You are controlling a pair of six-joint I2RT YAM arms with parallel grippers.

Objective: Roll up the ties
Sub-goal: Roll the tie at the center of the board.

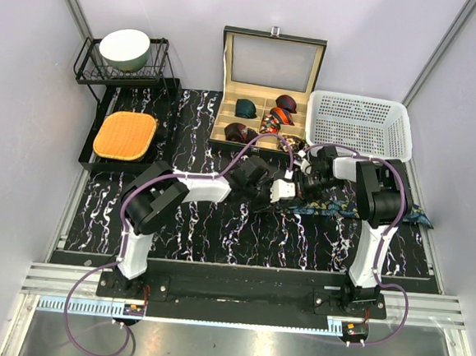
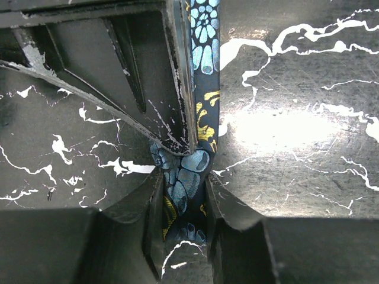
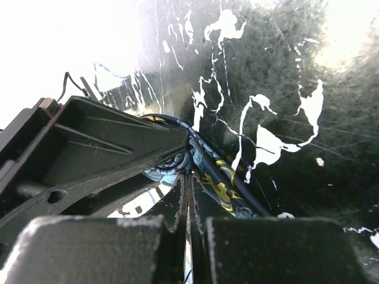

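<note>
Left claw (image 2: 183, 207): is pinching the dark blue tie (image 2: 204, 35) between its two fingers.
Right claw (image 3: 188, 198): is pressing its fingers nearly together, with the tips touching a fold of the tie. I cannot tell if cloth is sitting between them.
Dark blue tie: is lying flat on the black table (image 1: 218, 226), stretching to the right.
Other ties (image 1: 246, 108): are sitting coiled in the wooden box (image 1: 223, 111).

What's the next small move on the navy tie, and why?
Probably turn the left gripper a little to fold the pinched end over. It is shut on one end of the navy tie, the right gripper sits closed against the same spot, and the rest of the strip lies flat, unrolled, on the table.
</note>
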